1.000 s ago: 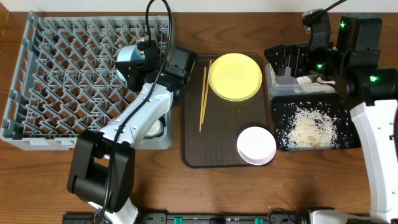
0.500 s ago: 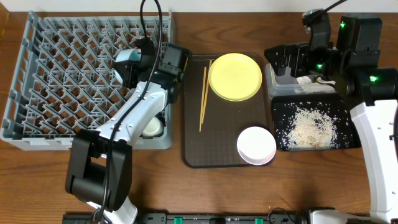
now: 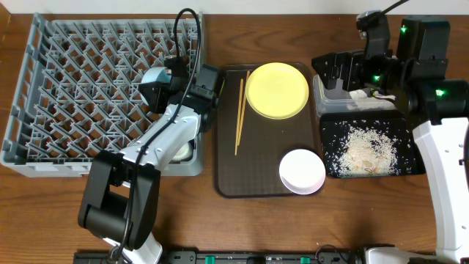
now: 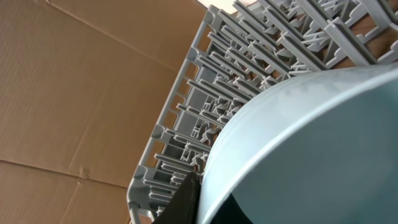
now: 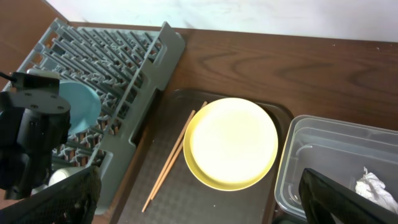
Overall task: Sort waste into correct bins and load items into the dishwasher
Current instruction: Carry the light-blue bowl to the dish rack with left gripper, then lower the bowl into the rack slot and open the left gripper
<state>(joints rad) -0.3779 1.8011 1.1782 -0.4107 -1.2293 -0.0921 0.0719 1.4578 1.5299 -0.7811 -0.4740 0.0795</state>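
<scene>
One light blue bowl [image 3: 152,76] is in play, tipped up on its edge and pinched at the rim by the left claw [image 3: 161,86]. It hangs over the right-hand part of the grey dish rack [image 3: 80,81]. On the left wrist camera the bowl fills the lower right. A dark finger [image 4: 185,198] sits at its lip and the pegs are close behind.

A white cup [image 3: 181,151] is already in the rack's near right corner, close under the left arm.

Further out, the brown serving tray [image 3: 227,176] holds the yellow plate [image 3: 277,89], the chopsticks [image 3: 239,117] and the white bowl [image 3: 302,171], which overhangs its near right corner. Beyond that are the clear tub [image 3: 322,103], with a tissue [image 3: 363,94] inside, and the black tray [image 3: 330,169] strewn with rice scraps [image 3: 365,147]. The right claw [image 3: 337,73] hovers above the tub, fingers spread wide and holding nothing.

Now the danger. A rim pinch on a smooth bowl is a thin hold. If the bowl's edge catches a peg top on the way down, it could twist out of the grip and clatter flat across the lattice. Let go while it is tilted between rows and it may topple or roll toward the rack wall. A low elbow could also knock the cup. The counter [image 3: 44,220] is a long drop past that rim.
</scene>
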